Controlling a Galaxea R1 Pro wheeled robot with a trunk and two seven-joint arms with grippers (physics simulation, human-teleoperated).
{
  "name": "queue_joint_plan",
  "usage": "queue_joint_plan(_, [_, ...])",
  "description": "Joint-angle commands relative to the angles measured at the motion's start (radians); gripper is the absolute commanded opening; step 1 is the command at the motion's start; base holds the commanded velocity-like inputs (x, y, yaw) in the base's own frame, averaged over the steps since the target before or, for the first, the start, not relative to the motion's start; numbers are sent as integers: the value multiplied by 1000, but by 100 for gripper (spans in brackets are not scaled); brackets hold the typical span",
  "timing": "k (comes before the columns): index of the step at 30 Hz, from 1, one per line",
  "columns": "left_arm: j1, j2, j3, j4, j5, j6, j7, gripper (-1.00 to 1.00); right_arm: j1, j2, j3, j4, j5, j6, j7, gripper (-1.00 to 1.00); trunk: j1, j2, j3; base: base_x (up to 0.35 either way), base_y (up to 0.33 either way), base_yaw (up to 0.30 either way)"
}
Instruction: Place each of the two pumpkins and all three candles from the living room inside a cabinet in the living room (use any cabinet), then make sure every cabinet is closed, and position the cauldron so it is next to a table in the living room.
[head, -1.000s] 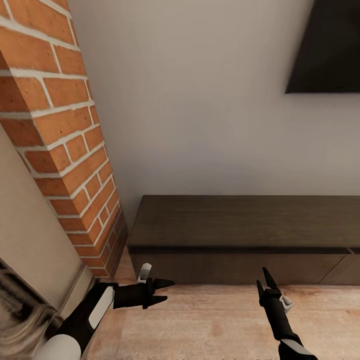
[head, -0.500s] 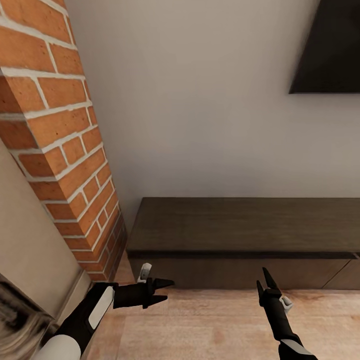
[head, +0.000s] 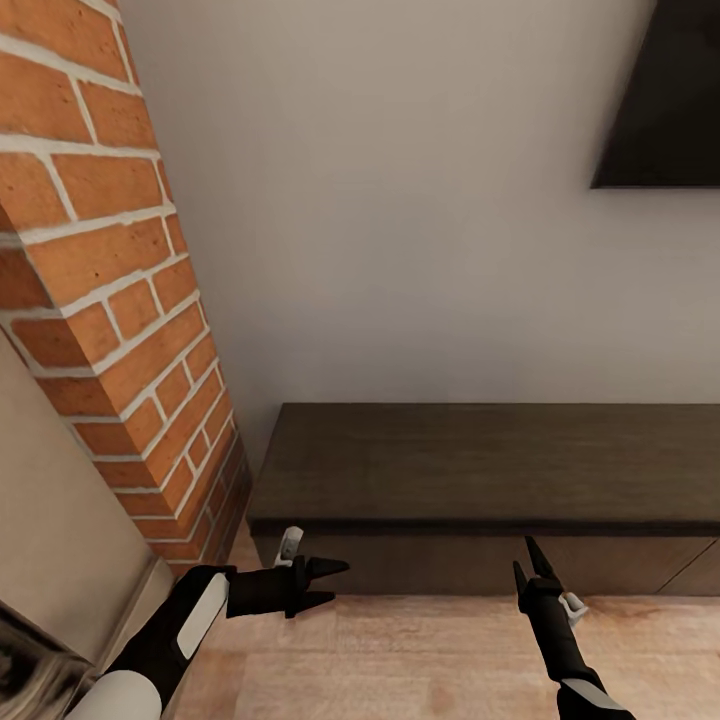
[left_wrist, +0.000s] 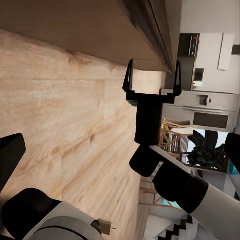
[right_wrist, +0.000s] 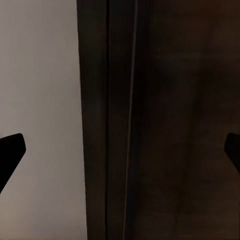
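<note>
As the robot faces the living-room wall, its two arms hang low over the pale wood-plank floor (head: 430, 660), nearest the head camera. The left gripper (head: 335, 583) points sideways toward the right one, its black jaws released with a clear gap between the tips and nothing held. The right gripper (head: 531, 566) points forward at the cabinet (head: 480, 465), its jaws likewise parted and empty; the left wrist view catches that right gripper (left_wrist: 151, 77) from the side, two thin fingers spread wide just in front of the cabinet's lower edge.

Just beyond both grippers stands the cabinet, a long, low dark-brown wood TV unit running along the foot of the wall and off the right edge of the head view. Its flat, handleless fronts sit flush, with a thin seam between two of them at the far right; no drawer stands open. The right wrist view looks close onto the cabinet (right_wrist: 165, 120), dark wood grain and a narrow groove beside a strip of pale wall, with the black fingertips (right_wrist: 10, 150) at either margin.

To the left, an orange brick pillar (head: 110, 300) with pale mortar rises beside the cabinet's end. Behind the cabinet climbs a plain off-white wall (head: 400, 220), and a black television screen (head: 665, 100) hangs at the upper right.
</note>
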Motion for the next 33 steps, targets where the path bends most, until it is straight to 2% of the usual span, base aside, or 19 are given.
queue_joint_plan(1, [0, 1, -2, 0, 2, 4, -2, 100, -1, 0, -7, 1, 3, 10, 4, 100, 0, 0, -1, 52, 0, 0])
queue_joint_plan(21, [0, 1, -2, 0, 2, 4, -2, 100, -1, 0, -7, 2, 3, 10, 4, 100, 0, 0, -1, 87, 0, 0])
queue_joint_plan(33, [0, 1, -2, 0, 3, 3, -2, 100, -1, 0, -7, 2, 2, 10, 4, 100, 0, 0, -1, 12, 0, 0])
